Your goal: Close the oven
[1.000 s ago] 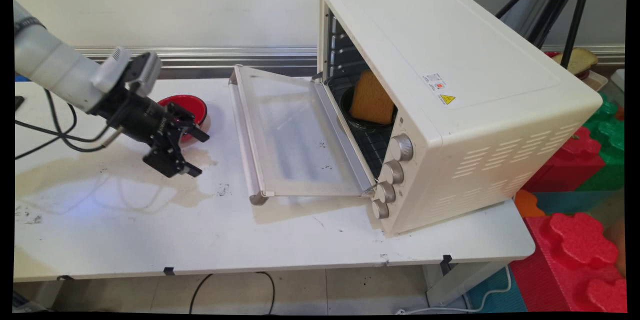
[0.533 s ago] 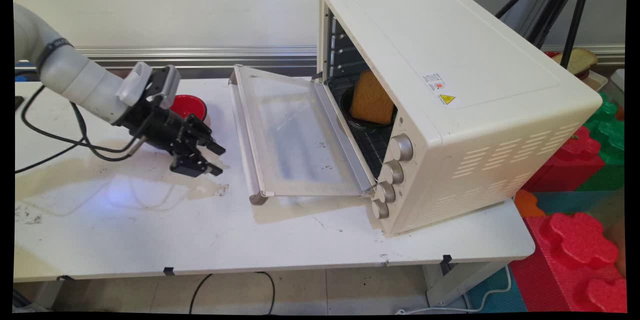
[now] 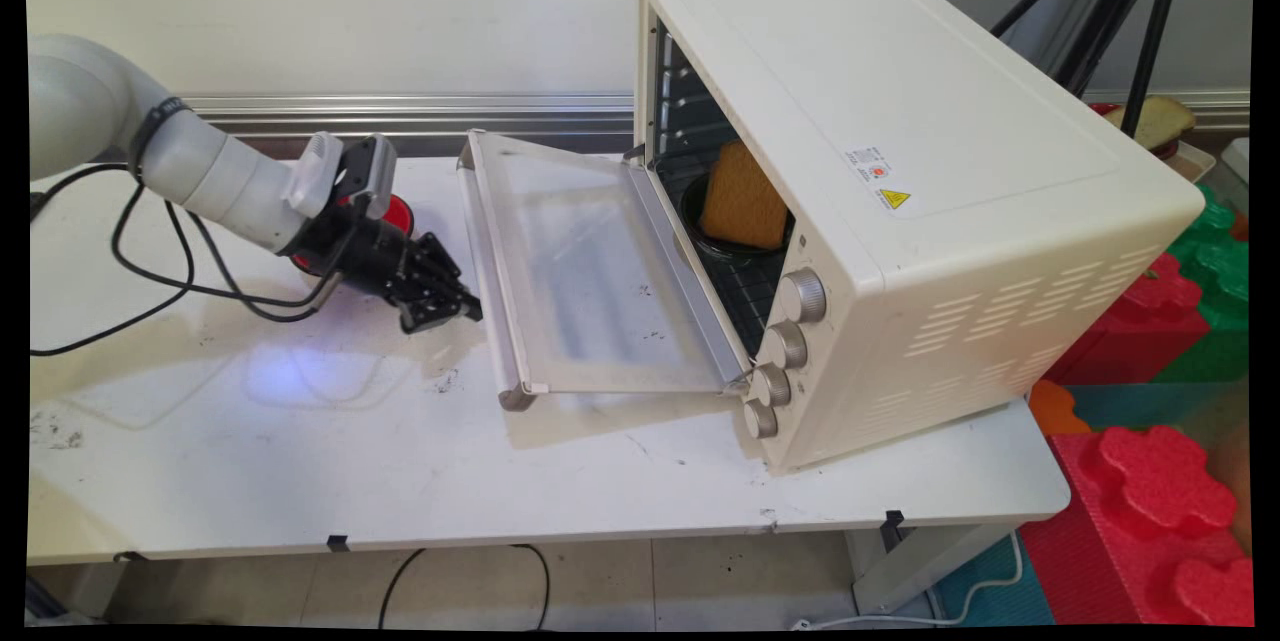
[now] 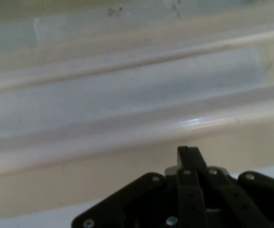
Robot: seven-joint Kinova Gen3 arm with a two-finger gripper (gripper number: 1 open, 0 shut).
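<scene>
1. Gripper point(image 3: 462, 304) black, low over the tabletop point(image 3: 300, 461), just beside the handle bar point(image 3: 487, 251) of the oven door point(image 3: 585, 271), near the bar's middle; contact not discernible.
2. Fingers drawn together, pressed side by side as one narrow black stem point(image 4: 188, 159) in the hand view, nothing held between them.
3. Oven point(image 3: 900, 191) cream-white, standing on the right part of the tabletop, door dropped open toward the left, glass pane facing up.
4. Inside the oven, on the rack: a dark round dish point(image 3: 730, 239) with an orange-brown slab point(image 3: 745, 196) leaning upright in it.
5. Four silver knobs point(image 3: 803, 297) in a column at the oven's near front corner.
6. Red bowl point(image 3: 398, 213) behind the wrist, largely hidden by the arm.
7. Seen only in the main view: oven interior, knobs, red bowl, red and green foam blocks point(image 3: 1150, 481) at the right, black tripod legs point(image 3: 1120, 11) behind the oven.
8. Seen in both views: pale handle bar point(image 4: 127, 130) running across just ahead of the fingertips, with the door's glass beyond, blurred in the hand view.
9. On the oven's top: a small label and a yellow warning triangle sticker point(image 3: 894, 199); wording too small to read.
</scene>
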